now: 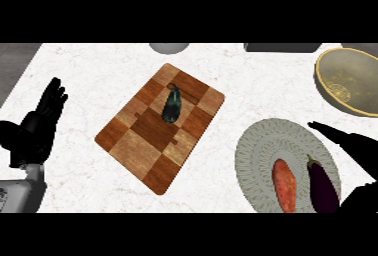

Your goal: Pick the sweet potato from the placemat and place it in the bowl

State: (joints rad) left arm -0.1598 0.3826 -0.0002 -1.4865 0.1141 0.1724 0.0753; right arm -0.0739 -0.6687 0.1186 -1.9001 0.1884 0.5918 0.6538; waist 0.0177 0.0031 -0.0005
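Observation:
An orange sweet potato [284, 184] lies on a round grey patterned placemat [262, 150] at the lower right. A dark purple eggplant [322, 186] lies just right of it on the same mat. The yellow bowl [330, 86] sits at the upper right, partly cut by the edge. My right hand [353, 142] hovers just off the mat's right edge with straight fingers pointing up-left, holding nothing; it is above and right of the sweet potato. At the left edge my left hand [38, 122] rests open, fingers up.
A checkered wooden cutting board [148, 145] lies tilted in the middle, with a dark green vegetable [172, 105] on it. A grey round object [169, 47] and a dark object [282, 47] show at the counter's far edge.

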